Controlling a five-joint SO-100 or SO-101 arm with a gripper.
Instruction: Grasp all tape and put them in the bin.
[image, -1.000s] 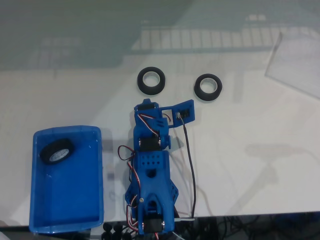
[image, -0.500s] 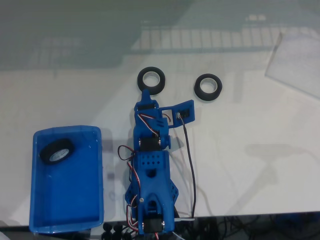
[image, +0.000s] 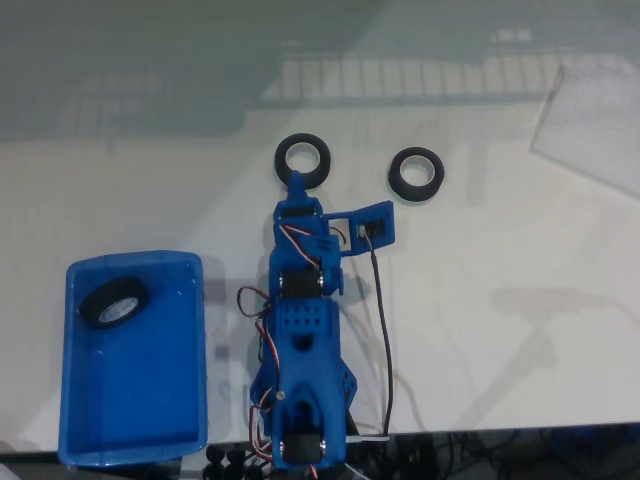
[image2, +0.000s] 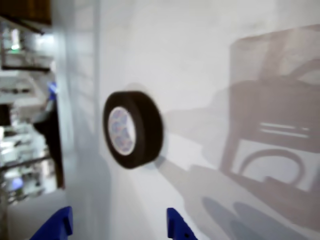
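Gripper: blue two-finger gripper (image2: 117, 225), its two fingertips standing apart at the bottom edge of the wrist view with nothing between them; in the fixed view its tip (image: 298, 182) touches or nearly touches the near edge of a roll.
Nearest tape: black ring-shaped roll (image: 303, 160) lying flat on the white table (image: 520, 330); in the wrist view the same roll (image2: 132, 129) shows a broad matt black band and a whitish core with faint blue printed marks.
Second tape: a like black roll (image: 417, 175), to the right in the fixed view, well apart from the gripper.
Third tape: black roll with pale core (image: 114, 303), tilted inside the bin.
Bin: bright blue rectangular tub (image: 150, 420), rounded corners, left of the arm (image: 305, 340).
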